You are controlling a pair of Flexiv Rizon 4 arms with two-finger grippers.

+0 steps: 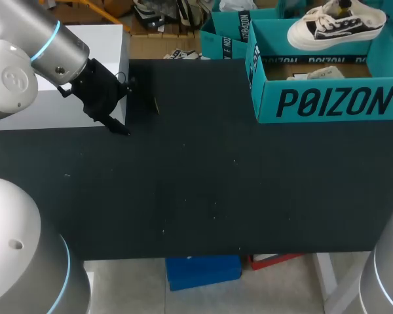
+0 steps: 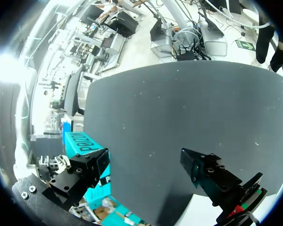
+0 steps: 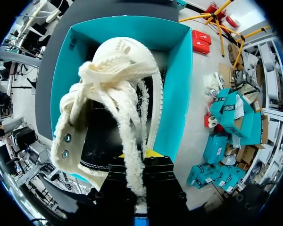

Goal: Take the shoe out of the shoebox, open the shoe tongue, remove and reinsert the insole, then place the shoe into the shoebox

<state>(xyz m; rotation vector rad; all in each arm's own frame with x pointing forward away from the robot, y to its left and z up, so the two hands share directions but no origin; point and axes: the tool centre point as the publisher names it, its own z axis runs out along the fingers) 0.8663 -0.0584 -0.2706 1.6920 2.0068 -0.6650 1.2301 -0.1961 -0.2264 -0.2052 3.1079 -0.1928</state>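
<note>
Your right gripper (image 3: 140,160) is clamped at the laces and tongue of the cream canvas low-top shoe with black side panels and white laces (image 3: 111,94), its toe pointing away from the fingers. The shoe hangs over the open teal cardboard shoebox (image 3: 179,80) at the table's far right. Your left gripper (image 2: 144,155) hovers with fingers spread wide over the black table (image 1: 196,183), at its far left, well apart from the shoebox.

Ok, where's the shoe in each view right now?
Head view: shoe at the far right, raised over the shoebox.
Left wrist view: shoe partly in view at the lower left, by the shoebox.
Right wrist view: shoe held in the right gripper, above the open shoebox.
Shared landmark: the teal shoebox.
</note>
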